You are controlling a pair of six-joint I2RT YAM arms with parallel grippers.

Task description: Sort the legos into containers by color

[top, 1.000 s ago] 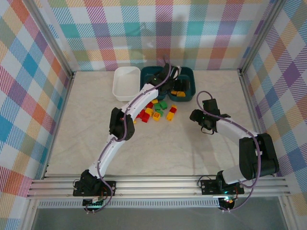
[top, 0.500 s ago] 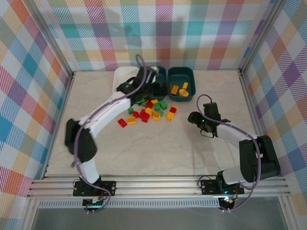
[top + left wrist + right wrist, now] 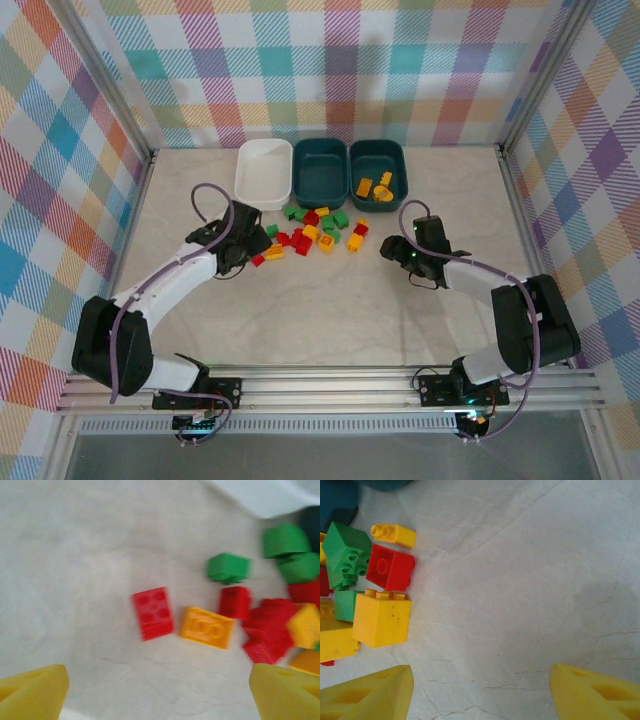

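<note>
1. Where the camera looks down from above, three tubs stand in a row at the far side of the table (image 3: pixel 330 310): the white tub (image 3: pixel 264 173) on the left, the middle teal tub (image 3: pixel 320 172) beside it, and the right teal tub (image 3: pixel 378 165).
2. The right teal tub has a few yellow-orange bricks (image 3: pixel 375 187) in it.
3. The loose legos (image 3: pixel 318 232) lie in a heap on the table just in front of the tubs, with checked walls (image 3: pixel 60 200) all around.
4. The left gripper (image 3: pixel 247 252) is well above the table by the left end of the heap, near a flat red brick (image 3: pixel 257 260). The right gripper (image 3: pixel 388 252) is on the other side, a little apart from the heap.
5. From the left wrist, the yellow fingers (image 3: pixel 32 692) stand wide apart and hold nothing. The flat red brick lies ahead of them, touching an orange brick (image 3: pixel 206 627), with a green brick (image 3: pixel 228 567) farther on. This view is blurry.
6. From the right wrist, the yellow fingers (image 3: pixel 367 692) are spread wide too, with only bare table between them. A yellow block (image 3: pixel 381 617), a red block (image 3: pixel 390 567) and a green block (image 3: pixel 347 555) sit to the left.
</note>
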